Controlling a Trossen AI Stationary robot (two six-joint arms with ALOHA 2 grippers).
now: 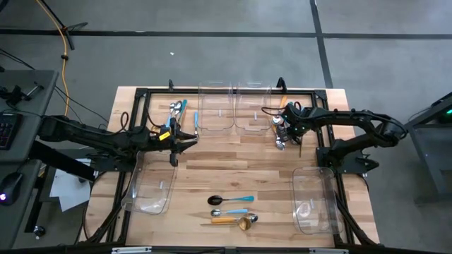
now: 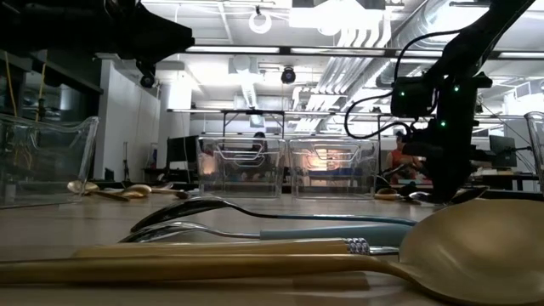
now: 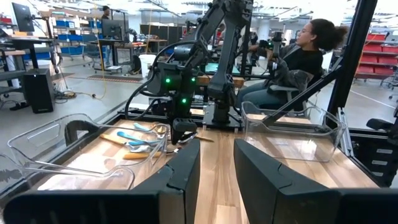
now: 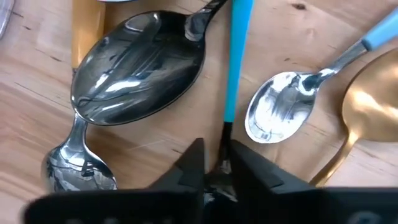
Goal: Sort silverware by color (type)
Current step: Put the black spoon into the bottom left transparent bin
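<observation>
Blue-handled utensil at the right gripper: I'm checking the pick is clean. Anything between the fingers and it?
Nothing visible: the right gripper is closing on the blue-handled utensil at its dark neck; neighbouring spoons lie beside it.

Far edge: two bins (image 1: 234, 107) side by side, centred.
Utensil pile (image 1: 281, 132): right of them.
Front centre: four utensils (image 1: 232, 211).

A large open robotics lab or workshop is shown. Exposed ducts and pipes (image 2: 365, 34) are hung under the ceiling, red parts bins (image 3: 379, 59) are shelved far off, and a seated person (image 3: 298, 62) is seen at benches beyond the wooden table (image 1: 233, 169).
</observation>
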